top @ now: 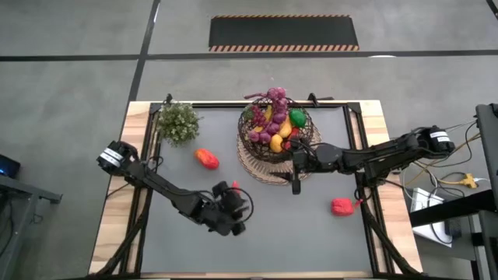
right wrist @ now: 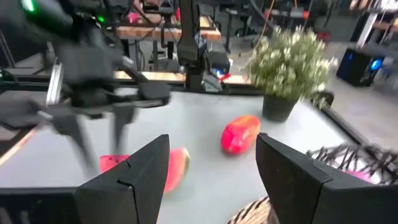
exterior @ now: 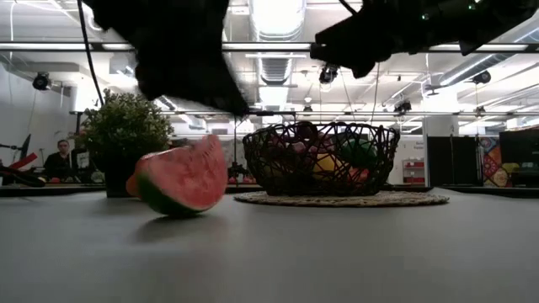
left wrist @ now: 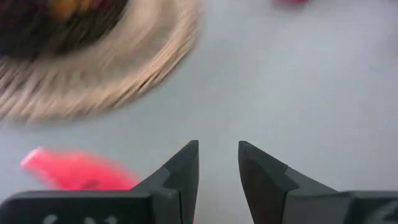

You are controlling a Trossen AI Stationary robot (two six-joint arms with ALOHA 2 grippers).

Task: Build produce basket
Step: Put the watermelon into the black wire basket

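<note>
The dark wire basket (top: 272, 128) stands on a round woven mat (top: 261, 167) at the far middle of the table, filled with produce: purple grapes (top: 274, 99), yellow and green pieces. A watermelon slice (exterior: 181, 181) rests with its rind on the table, left of the mat. My left gripper (left wrist: 217, 168) hovers just above and beside the watermelon slice (left wrist: 74, 171), open by a narrow gap with nothing between its fingers. My right gripper (right wrist: 211, 168) hangs open and empty over the mat's near edge, pointing toward the table's left.
A bushy green plant (top: 177, 122) stands at the far left. A red-orange fruit (top: 206, 159) lies between the plant and the mat. Another red piece (top: 341, 206) lies at the near right. The near half of the grey table (top: 257, 249) is otherwise bare.
</note>
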